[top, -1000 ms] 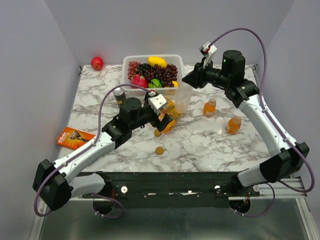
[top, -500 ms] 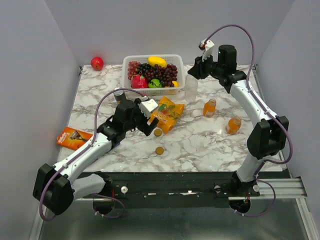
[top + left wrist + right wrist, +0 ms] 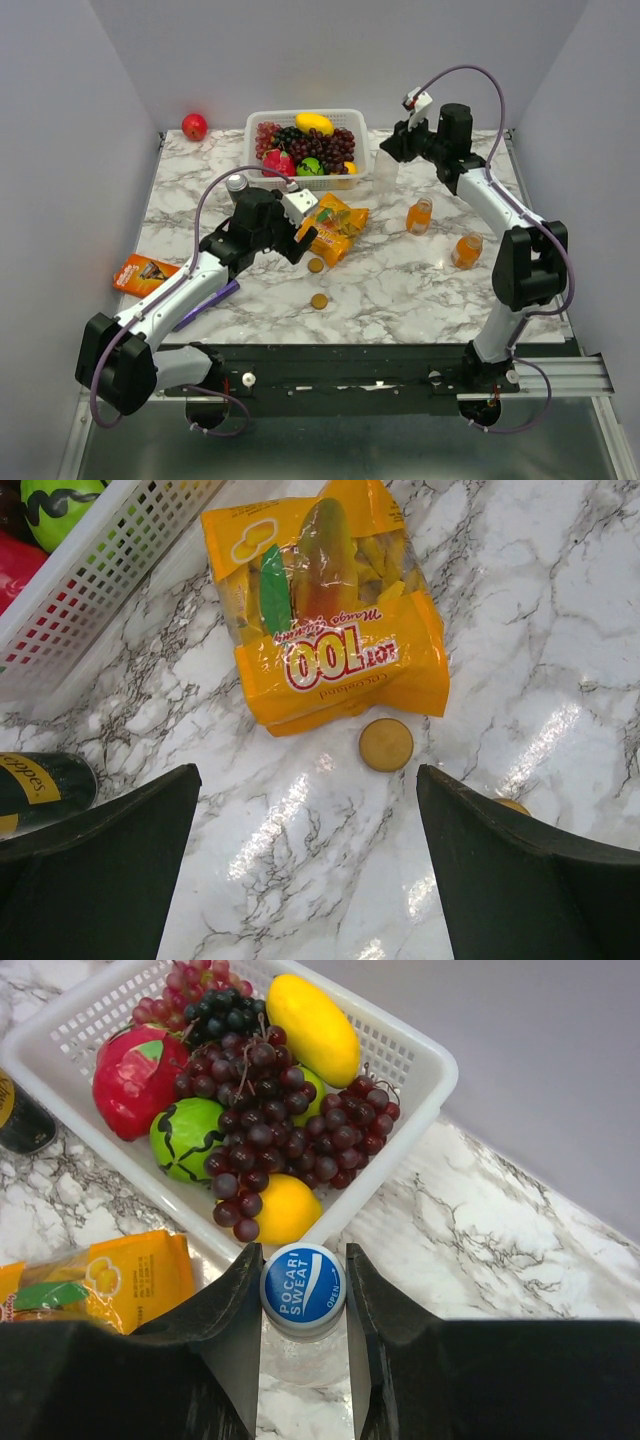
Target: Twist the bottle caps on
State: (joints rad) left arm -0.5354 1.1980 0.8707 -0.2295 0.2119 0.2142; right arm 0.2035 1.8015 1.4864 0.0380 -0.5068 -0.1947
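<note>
My right gripper (image 3: 303, 1295) is shut on the white bottle cap with a blue mark (image 3: 303, 1282). That cap sits on top of the colourless bottle (image 3: 300, 1355). In the top view this bottle (image 3: 383, 170) stands upright by the basket's right corner, under the right gripper (image 3: 393, 152). My left gripper (image 3: 310, 880) hangs open above bare marble with nothing between its fingers. One golden-orange cap (image 3: 386, 745) lies just ahead of it. A second golden-orange cap (image 3: 512, 805) peeks out behind the right finger. Both caps (image 3: 316, 265) (image 3: 319, 300) lie loose on the table. Two orange bottles (image 3: 419, 215) (image 3: 467, 250) stand at the right.
A white basket (image 3: 250, 150) of fruit stands at the back middle. A yellow snack bag (image 3: 335, 228) lies just beyond the left gripper. A dark can (image 3: 237, 187) stands to its left. An orange box (image 3: 147, 275) lies at the left edge, and a red apple (image 3: 194, 126) at the back left.
My right gripper has carried the colourless bottle back and to the right, to the basket's corner. My left gripper has drawn back a little to the left off the snack bag, still open.
</note>
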